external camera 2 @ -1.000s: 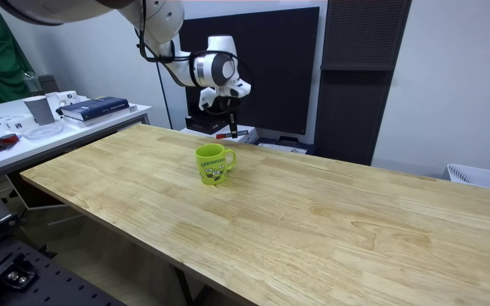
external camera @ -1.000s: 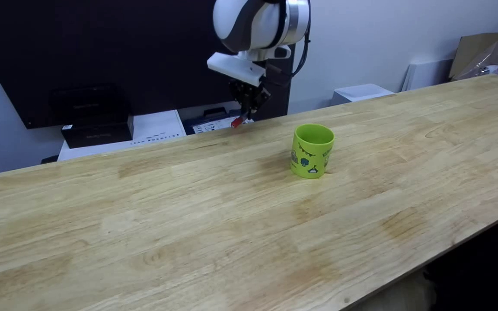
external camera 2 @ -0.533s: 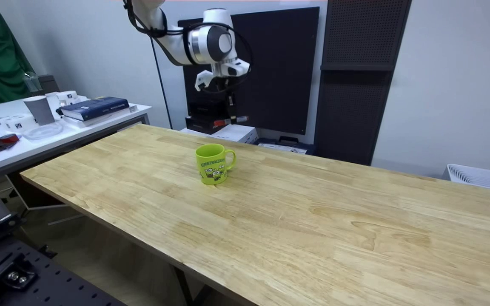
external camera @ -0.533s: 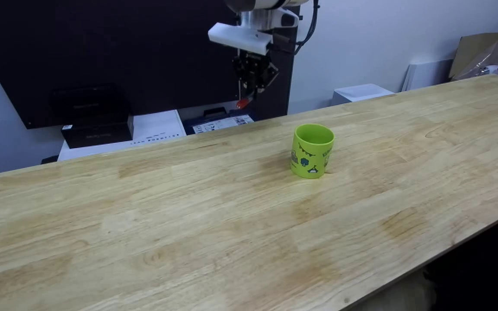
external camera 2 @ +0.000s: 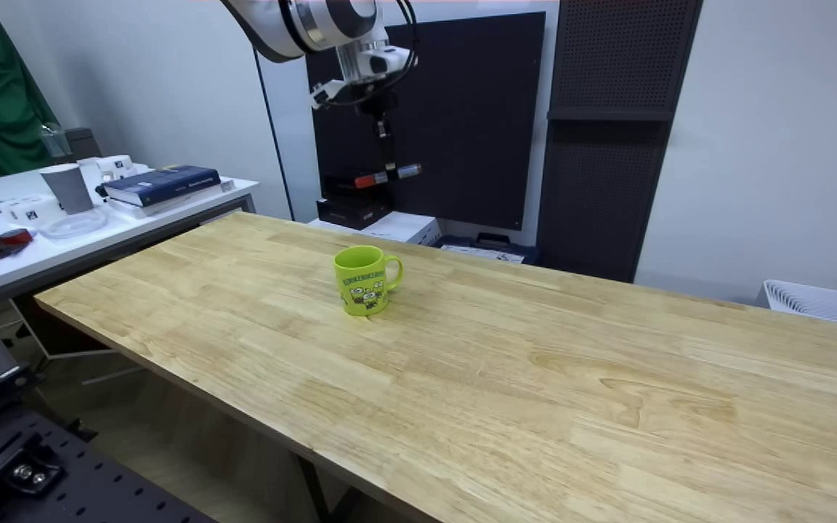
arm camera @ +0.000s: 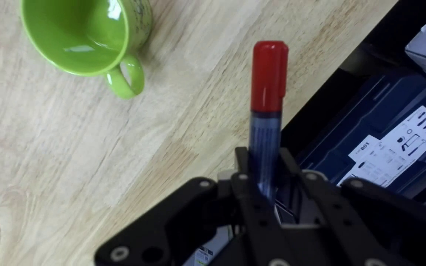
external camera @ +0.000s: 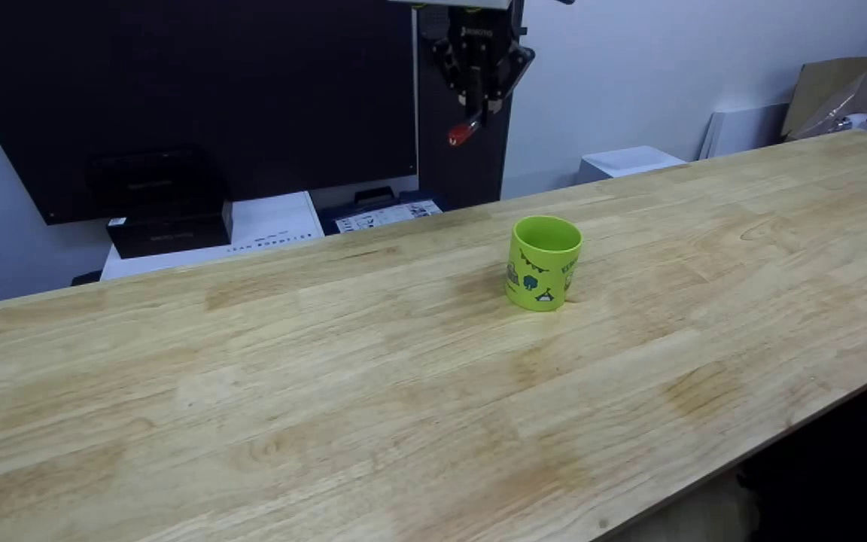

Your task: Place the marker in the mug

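Crosswise, the marker (arm camera: 266, 123) lies pinched in the end effector (arm camera: 264, 162).

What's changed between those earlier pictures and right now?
In an exterior view, the gripper and the marker it holds have moved up and to the right; both exterior views show them higher. Nothing was newly taken hold of or let go: the marker stays in its grip. The mug stands upright in the same spot.
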Controlling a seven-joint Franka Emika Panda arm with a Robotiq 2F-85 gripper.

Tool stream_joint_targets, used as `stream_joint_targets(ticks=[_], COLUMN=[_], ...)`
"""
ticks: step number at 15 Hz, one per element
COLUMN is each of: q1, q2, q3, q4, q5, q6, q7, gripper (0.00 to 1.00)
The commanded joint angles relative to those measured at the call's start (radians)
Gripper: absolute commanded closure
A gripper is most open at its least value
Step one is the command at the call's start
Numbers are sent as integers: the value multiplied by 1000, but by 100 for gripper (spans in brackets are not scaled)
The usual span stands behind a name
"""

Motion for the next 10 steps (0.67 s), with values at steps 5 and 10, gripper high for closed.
stream_joint_targets(ticks=[5,10], q1=[-49,-110], q2=[-274,-329], q3=[79,110], q4=[-438,-623], q5=[29,101], q6=[134,281], q7=[-40,-116], gripper=[95,95])
